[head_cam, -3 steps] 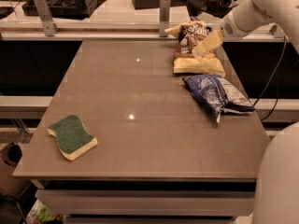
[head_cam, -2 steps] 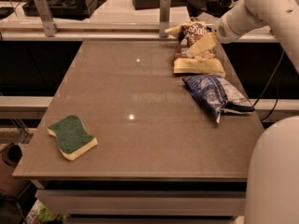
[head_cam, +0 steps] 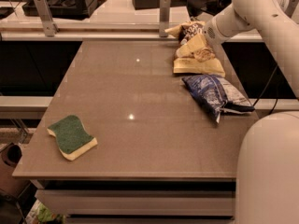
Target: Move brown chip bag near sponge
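Note:
The brown chip bag (head_cam: 198, 67) lies at the far right of the table, its dark brown top towards the back rail and its pale yellow part towards me. My gripper (head_cam: 197, 49) reaches in from the upper right and is right at the bag's middle, partly covering it. The sponge (head_cam: 71, 136), green on top with pale yellow foam below, lies near the table's front left corner, far from the bag.
A blue-and-white chip bag (head_cam: 215, 93) lies just in front of the brown one, near the right edge. The brown table (head_cam: 131, 78) has a back rail with two upright posts (head_cam: 164, 13). My white body (head_cam: 268, 171) fills the lower right.
My arm has shifted a little to the left and settled lower over the brown chip bag. The bags and the sponge have not moved.

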Robot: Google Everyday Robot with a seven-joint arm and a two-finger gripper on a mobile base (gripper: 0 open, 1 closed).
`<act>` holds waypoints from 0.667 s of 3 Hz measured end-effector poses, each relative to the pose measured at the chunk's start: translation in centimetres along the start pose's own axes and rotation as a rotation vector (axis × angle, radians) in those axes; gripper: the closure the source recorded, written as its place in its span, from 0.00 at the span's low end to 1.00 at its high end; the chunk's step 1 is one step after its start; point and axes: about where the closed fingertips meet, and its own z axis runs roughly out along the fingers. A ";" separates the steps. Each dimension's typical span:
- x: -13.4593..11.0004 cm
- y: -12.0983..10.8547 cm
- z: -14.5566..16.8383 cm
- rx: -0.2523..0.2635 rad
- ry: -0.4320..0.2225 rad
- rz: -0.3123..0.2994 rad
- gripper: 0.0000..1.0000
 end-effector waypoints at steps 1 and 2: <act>-0.2 0.9 1.8 -0.034 0.004 0.007 0.00; -0.1 1.6 4.0 -0.071 0.027 0.013 0.00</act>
